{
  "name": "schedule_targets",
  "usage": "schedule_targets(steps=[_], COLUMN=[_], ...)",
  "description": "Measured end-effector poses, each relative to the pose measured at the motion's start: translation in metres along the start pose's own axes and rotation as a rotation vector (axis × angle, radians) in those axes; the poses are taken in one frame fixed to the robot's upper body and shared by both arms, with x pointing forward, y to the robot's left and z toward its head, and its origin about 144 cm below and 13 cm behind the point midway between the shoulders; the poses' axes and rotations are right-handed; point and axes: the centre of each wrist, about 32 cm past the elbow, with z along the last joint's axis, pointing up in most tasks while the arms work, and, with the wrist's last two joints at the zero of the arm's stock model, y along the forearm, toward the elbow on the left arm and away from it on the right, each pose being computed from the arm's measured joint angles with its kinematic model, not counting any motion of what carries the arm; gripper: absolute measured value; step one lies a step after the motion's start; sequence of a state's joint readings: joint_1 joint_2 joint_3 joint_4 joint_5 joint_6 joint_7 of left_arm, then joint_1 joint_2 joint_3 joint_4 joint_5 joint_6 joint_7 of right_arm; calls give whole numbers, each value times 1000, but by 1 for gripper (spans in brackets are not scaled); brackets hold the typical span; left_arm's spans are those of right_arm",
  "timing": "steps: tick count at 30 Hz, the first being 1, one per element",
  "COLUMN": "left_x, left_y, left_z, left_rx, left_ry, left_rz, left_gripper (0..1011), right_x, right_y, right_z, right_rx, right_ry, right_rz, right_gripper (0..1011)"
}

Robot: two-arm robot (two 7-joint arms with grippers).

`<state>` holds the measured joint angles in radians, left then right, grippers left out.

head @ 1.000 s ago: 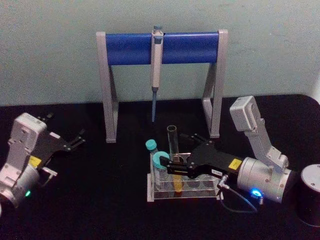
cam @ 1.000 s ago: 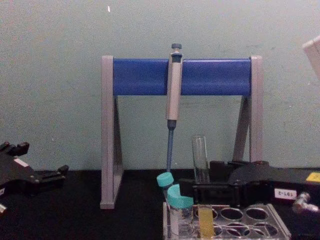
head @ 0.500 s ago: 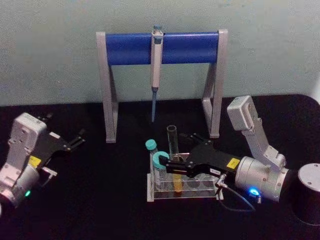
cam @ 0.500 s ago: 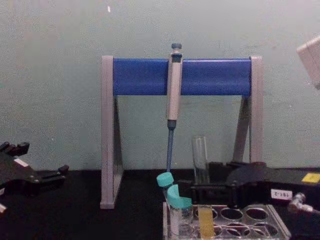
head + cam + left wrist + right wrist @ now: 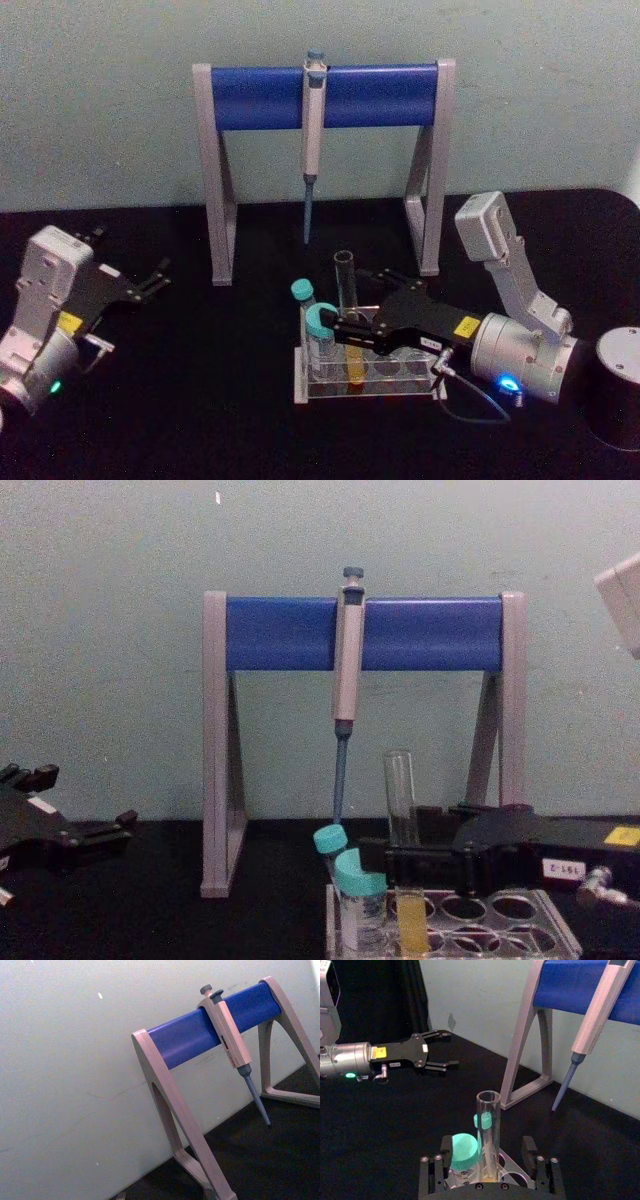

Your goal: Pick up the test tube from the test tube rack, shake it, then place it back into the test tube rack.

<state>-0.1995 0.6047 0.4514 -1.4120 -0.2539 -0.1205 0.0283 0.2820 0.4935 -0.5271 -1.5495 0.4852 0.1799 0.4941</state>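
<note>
1. Tube (image 5: 345, 285) stands upright in the rack (image 5: 400, 386), in a hole near the rack's left end. The yellow-orange liquid sits down at rack level and the clear open top rises well above the plate.
2. Two teal-capped vials (image 5: 318, 322) are in the rack just left of the tube. In the right wrist view the nearer cap is just beside the tube wall.
3. Right gripper (image 5: 345, 333) reaches in from the right, level over the rack, at the tube's mid-height.
4. Right fingers (image 5: 528, 1151) are spread wide and straddle the tube. In the right wrist view there is a clear gap on each side of the tube, so no contact. The nearer vial cap also lies between them.
5. Left gripper (image 5: 158, 277) is parked low over the worktop (image 5: 220, 400) at far left, well apart from the rack. Its fingers are apart and hold nothing.
6. Behind the rack is the blue-and-grey stand (image 5: 260, 97), with a pipette (image 5: 312, 130) hanging from its bar, tip down and clear of the tube.
</note>
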Motion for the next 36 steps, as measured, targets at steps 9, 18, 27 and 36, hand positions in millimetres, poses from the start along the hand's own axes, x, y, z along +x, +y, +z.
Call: schedule_targets(steps=[9,18,27,36], left_x=[0,0,0,0], left_y=[0,0,0,0], left_z=[0,0,0,0], left_rx=[0,0,0,0], left_ry=[0,0,0,0], left_rz=[0,0,0,0], left_gripper=[1001,1001,1001,1001], right_x=[0,0,0,0], right_y=[0,0,0,0], right_z=[0,0,0,0], right_rx=[1,2,2,1], right_ry=[1,1,1,1], right_rz=[0,0,0,0], right_gripper=[646,339,221,222])
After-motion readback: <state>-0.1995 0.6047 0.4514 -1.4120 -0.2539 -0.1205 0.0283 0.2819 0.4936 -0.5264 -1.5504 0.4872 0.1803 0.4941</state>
